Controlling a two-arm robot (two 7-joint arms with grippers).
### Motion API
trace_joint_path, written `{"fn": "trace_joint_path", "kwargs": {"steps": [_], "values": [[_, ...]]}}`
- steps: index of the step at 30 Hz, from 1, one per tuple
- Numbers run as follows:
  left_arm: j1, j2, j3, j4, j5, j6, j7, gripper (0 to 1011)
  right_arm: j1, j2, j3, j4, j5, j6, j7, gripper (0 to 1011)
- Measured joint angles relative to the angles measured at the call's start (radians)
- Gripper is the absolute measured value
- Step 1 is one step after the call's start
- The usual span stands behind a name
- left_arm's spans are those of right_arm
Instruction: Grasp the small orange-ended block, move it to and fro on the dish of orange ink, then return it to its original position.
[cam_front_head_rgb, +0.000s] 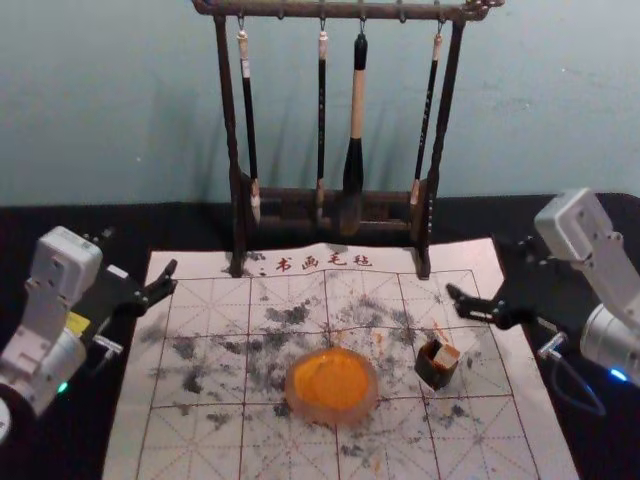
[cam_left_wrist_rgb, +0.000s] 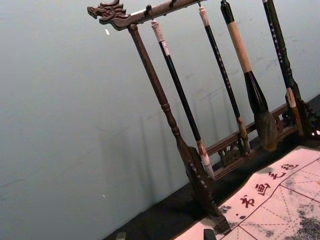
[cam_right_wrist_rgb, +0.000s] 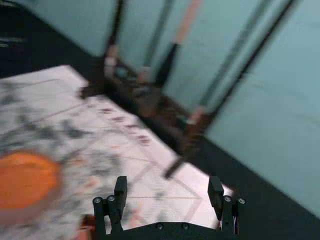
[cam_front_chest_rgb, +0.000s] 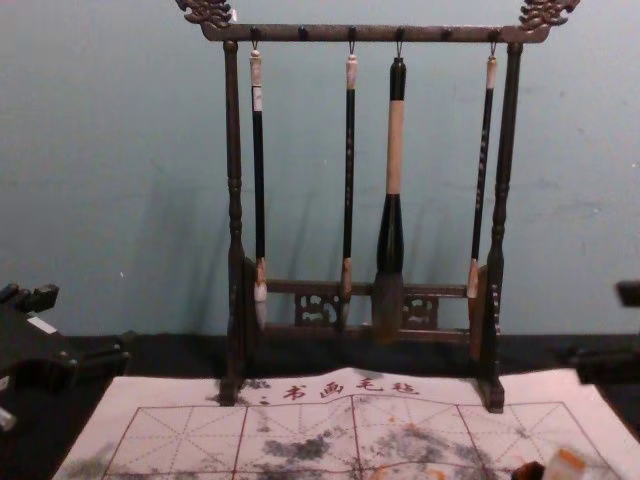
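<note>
The dish of orange ink (cam_front_head_rgb: 331, 385) sits on the mat's middle in the head view, and its orange surface (cam_right_wrist_rgb: 25, 180) is at an edge of the right wrist view. Right of it, a small pale block (cam_front_head_rgb: 447, 355) with an orange end rests at a dark square holder (cam_front_head_rgb: 434, 375); the block (cam_front_chest_rgb: 565, 466) appears low in the chest view. My right gripper (cam_front_head_rgb: 490, 267) is open above and behind the block, empty between its fingertips; in its wrist view the gripper (cam_right_wrist_rgb: 168, 184) is spread wide. My left gripper (cam_front_head_rgb: 138, 255) stands open at the mat's left side; its tips frame the gripper (cam_left_wrist_rgb: 165, 235) gap.
A dark wooden rack (cam_front_head_rgb: 236, 130) with several hanging brushes stands at the mat's back edge, before the wall. The ink-stained white mat (cam_front_head_rgb: 210, 440) lies on a black table (cam_front_head_rgb: 60, 215).
</note>
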Motion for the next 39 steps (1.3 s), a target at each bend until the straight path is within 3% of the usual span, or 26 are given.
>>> {"fn": "trace_joint_path", "kwargs": {"steps": [5,9,10,11,15,22,39], "values": [[0.0,0.0,0.0,0.0,0.0,0.0,0.0,1001,-0.05,-0.051,0.028,0.019,-0.101,-0.043,-0.174,1003],[0.0,0.0,0.0,0.0,0.0,0.0,0.0,1001,-0.069,-0.084,0.032,0.06,-0.158,-0.062,-0.256,1003],[0.0,0.0,0.0,0.0,0.0,0.0,0.0,1001,-0.075,-0.098,0.031,0.082,-0.191,-0.078,-0.296,1003],[0.0,0.0,0.0,0.0,0.0,0.0,0.0,1001,-0.075,-0.098,0.031,0.082,-0.191,-0.078,-0.296,1003],[0.0,0.0,0.0,0.0,0.0,0.0,0.0,1001,-0.082,-0.138,0.022,0.164,-0.264,-0.118,-0.382,1003],[0.0,0.0,0.0,0.0,0.0,0.0,0.0,1001,-0.081,-0.175,0.024,0.232,-0.316,-0.147,-0.429,1003],[0.0,0.0,0.0,0.0,0.0,0.0,0.0,1001,-0.079,-0.18,0.028,0.238,-0.316,-0.148,-0.426,1003]]}}
